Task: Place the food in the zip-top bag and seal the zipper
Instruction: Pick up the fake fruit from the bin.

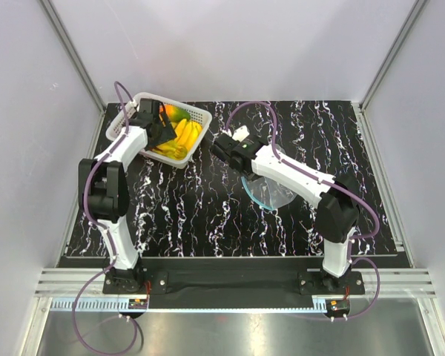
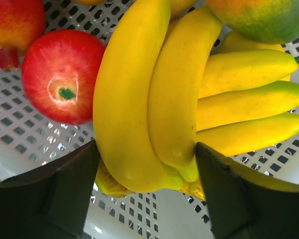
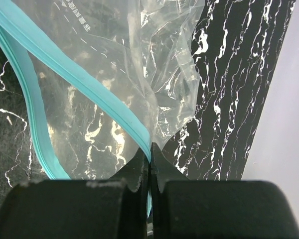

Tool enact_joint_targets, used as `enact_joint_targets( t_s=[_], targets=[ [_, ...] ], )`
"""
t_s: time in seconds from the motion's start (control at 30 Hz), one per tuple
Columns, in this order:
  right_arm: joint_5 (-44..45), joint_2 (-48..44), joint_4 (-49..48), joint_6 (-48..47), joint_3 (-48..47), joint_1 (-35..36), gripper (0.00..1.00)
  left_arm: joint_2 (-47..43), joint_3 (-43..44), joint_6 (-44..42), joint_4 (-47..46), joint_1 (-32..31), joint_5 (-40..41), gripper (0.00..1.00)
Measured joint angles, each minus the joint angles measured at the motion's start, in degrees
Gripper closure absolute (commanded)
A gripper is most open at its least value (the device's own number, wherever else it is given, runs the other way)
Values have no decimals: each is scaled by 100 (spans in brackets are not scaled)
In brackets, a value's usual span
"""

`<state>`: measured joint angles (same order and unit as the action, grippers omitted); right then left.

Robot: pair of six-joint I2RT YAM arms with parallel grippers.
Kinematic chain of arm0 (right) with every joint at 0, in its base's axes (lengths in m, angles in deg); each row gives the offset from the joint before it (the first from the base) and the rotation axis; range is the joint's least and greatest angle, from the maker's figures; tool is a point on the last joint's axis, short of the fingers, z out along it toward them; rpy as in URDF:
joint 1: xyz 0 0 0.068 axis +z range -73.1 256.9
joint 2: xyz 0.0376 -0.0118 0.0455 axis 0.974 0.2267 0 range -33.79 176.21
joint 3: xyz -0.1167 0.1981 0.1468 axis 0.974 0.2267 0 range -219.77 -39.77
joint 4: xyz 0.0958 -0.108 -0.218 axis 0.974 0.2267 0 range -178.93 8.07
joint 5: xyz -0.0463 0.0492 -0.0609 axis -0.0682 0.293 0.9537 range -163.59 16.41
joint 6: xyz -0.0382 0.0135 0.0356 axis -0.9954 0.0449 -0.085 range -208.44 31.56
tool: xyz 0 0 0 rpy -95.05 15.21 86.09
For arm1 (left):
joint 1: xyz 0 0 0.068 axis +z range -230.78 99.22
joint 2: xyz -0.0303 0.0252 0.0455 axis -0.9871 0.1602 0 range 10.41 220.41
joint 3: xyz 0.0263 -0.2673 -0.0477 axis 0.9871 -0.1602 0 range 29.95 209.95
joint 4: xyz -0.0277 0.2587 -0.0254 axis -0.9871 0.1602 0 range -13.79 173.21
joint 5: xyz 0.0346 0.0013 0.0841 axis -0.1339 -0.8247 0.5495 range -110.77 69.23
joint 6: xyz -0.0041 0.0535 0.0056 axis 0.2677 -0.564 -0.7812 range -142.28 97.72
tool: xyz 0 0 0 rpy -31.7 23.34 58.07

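My left gripper (image 1: 157, 127) reaches into the white lattice basket (image 1: 137, 100). In the left wrist view its fingers press both sides of a yellow banana bunch (image 2: 139, 99), and my left gripper (image 2: 147, 184) is closing on it. A second banana bunch (image 2: 249, 104), a red apple (image 2: 62, 74), another red fruit (image 2: 12, 25) and an orange-green mango (image 2: 264, 17) lie around it. My right gripper (image 3: 150, 154) is shut on the blue-teal zipper (image 3: 89, 84) of the clear zip-top bag (image 3: 114, 74). The bag (image 1: 271, 191) hangs under my right arm near my right gripper (image 1: 230, 156).
The basket stands at the table's back left corner. The black marbled table (image 1: 208, 215) is walled by grey panels (image 1: 30, 148) on three sides. In the right wrist view the table edge and a wall (image 3: 289, 124) lie close on the right.
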<state>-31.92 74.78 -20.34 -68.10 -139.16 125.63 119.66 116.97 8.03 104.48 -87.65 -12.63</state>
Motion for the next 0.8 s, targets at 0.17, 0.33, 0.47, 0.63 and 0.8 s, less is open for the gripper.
enact_joint_targets(
  t_s=[0.17, 0.33, 0.47, 0.63, 0.8],
  targets=[
    [-55, -31, -7, -2, 46, -4, 100, 63, 31, -13, -144, 155, -466, 51],
    [-70, -114, -31, -2, 90, -4, 100, -247, -525, -33, -713, 273, -883, 51],
    [-72, -179, -33, -4, 90, -13, 100, -1021, -1174, -42, -1012, 302, -1126, 48],
    [-81, -199, -33, -9, 90, -28, 100, -1965, -1283, -179, -1158, 295, -1384, 47],
    [-83, -256, -44, -28, 90, -42, 100, -2326, -1145, -348, -933, 295, -1419, 48]
  ],
)
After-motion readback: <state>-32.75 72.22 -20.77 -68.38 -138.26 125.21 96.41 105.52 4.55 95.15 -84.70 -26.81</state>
